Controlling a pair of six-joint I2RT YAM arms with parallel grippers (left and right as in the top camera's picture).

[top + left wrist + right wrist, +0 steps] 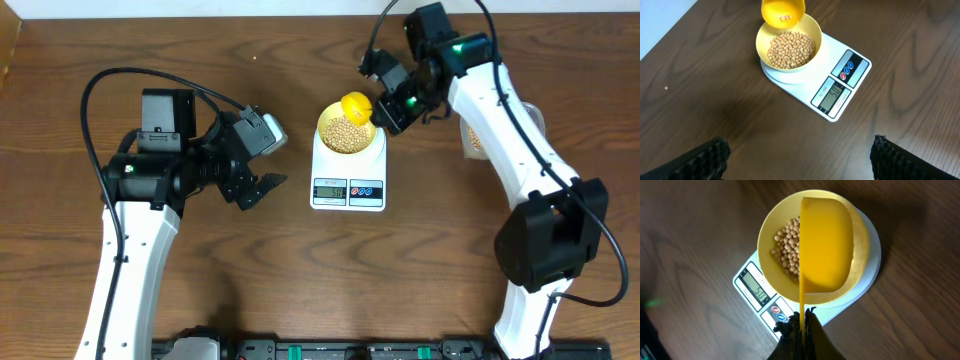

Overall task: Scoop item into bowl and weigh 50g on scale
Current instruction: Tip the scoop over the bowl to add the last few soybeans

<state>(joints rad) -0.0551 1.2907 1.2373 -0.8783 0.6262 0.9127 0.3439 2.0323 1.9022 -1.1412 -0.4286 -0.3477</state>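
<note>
REMOTE FEED, WEIGHING STATION: The right fingers (pixel 814 339) are clamped on the thin handle of a bright yellow plastic scoop (pixel 825 245), which I see tilted over a small round pale yellow-green bowl (pixel 767 225). The scoop's cup hangs straight out from those fingers, above the back part of the bowl. In the right wrist view it covers much of the small round tan beans (pixel 786 242) heaped inside. From the left wrist camera, I can make out a few beans lying in the scoop's mouth.

The bowl stands on the round platform of a flat white digital kitchen scale (pixel 348 192). Its grey display (pixel 832 94) appears to read 50, with three round buttons beside it. The scale rests on the dark wood-grain counter (pixel 300 290).

The left fingers (pixel 705 157) are spread wide apart and hold nothing. They hover over bare counter to the left of the scale, apart from bowl and beans but facing them. Under the right arm, a clear plastic tub (pixel 472 140) with more tan contents is partly hidden.
</note>
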